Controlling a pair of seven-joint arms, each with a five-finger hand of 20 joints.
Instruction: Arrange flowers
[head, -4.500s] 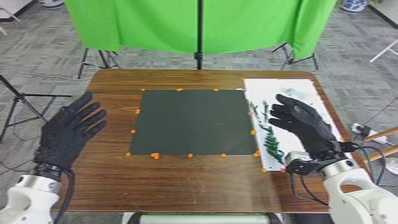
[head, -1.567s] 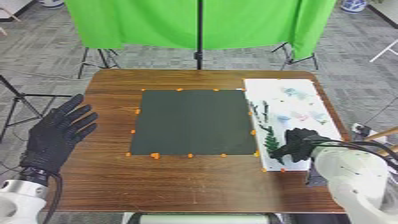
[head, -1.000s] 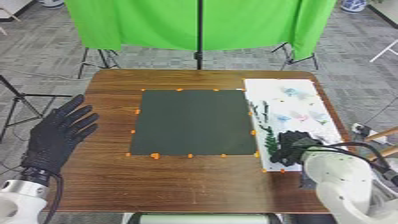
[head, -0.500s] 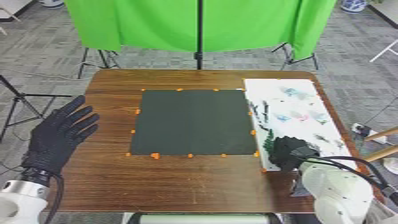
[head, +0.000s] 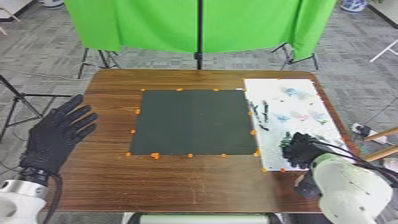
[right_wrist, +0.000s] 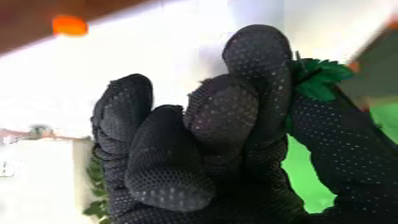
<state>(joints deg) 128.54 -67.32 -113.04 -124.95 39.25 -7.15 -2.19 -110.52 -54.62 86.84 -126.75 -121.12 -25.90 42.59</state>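
Gripping a green leafy sprig (right_wrist: 329, 73) over the white rectangular sheet (head: 266, 90), the black-gloved right hand (head: 304, 150) seems at the pick-up step; next calls for carrying it onto the dark square mat (head: 191, 122).

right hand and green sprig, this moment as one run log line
arrange flowers | right hand: curled round green sprig, over white board | left hand: open, left of dark mat

Sprig (head: 285, 142): green, leafy, gripped between thumb and fingers of the right hand (head: 304, 151), at the white sheet (head: 266, 90). Stems (head: 264, 112): dark, slender, lying along the sheet's left edge. Flowers (head: 302, 117): pale blue and pink, lying farther right.
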